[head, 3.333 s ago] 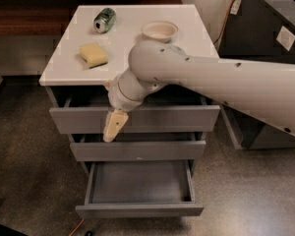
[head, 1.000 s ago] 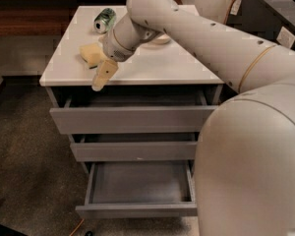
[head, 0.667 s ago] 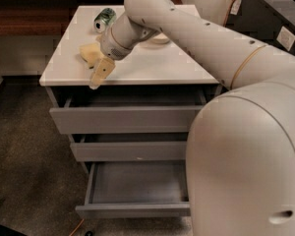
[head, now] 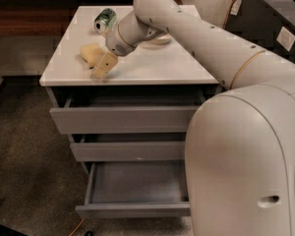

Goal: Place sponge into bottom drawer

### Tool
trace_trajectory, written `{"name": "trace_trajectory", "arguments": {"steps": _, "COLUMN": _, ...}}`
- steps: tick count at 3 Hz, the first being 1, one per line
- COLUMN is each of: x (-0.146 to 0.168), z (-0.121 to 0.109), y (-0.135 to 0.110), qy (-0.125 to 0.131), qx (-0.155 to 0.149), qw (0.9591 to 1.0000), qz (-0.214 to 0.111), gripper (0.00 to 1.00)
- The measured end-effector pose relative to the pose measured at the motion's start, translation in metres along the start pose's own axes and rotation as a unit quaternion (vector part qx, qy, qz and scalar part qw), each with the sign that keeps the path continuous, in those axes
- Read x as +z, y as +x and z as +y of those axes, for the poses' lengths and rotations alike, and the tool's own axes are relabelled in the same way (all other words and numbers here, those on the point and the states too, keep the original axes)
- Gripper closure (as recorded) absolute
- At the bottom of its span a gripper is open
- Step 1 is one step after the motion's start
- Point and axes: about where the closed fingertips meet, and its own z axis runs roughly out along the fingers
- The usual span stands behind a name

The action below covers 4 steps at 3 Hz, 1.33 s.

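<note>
Sponge (head: 90, 53) lies ungrasped; my gripper (head: 102, 66) hovers just beside it, grip state untellable; well below it, drawer (head: 137, 209) stands open to receive.

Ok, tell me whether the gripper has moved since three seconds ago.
Yes. The gripper has risen from in front of the top drawer to over the white top, just right of the sponge, near the front left edge.

Sponge (head: 90, 53): pale yellow soft block, lying flat on the white bench (head: 157, 65), near its front-left corner. Pincer (head: 103, 66) just beside it, on the side toward the bench's front edge; contact unclear. Bottom drawer (head: 132, 210): grey, lowest of three, pulled open, shallow box exposed.
</note>
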Motion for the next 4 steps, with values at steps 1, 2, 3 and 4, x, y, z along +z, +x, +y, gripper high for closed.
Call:
{"name": "trace_trajectory", "arguments": {"steps": 1, "x": -0.003, "z": -0.009, "y": 0.007, "qy": 0.019, "qx": 0.019, "qw": 0.9995, "qz": -0.016, "gripper": 0.0}}
{"name": "trace_trajectory", "arguments": {"steps": 2, "x": 0.001, "z": -0.023, "y": 0.012, "qy": 0.037, "qx": 0.042, "qw": 0.9976, "qz": -0.041, "gripper": 0.0}}
{"name": "trace_trajectory", "arguments": {"steps": 3, "x": 0.006, "z": -0.034, "y": 0.013, "qy": 0.044, "qx": 0.057, "qw": 0.9958, "qz": -0.055, "gripper": 0.0}}
{"name": "trace_trajectory", "arguments": {"steps": 4, "x": 0.015, "z": -0.047, "y": 0.017, "qy": 0.05, "qx": 0.075, "qw": 0.9936, "qz": -0.068, "gripper": 0.18}}
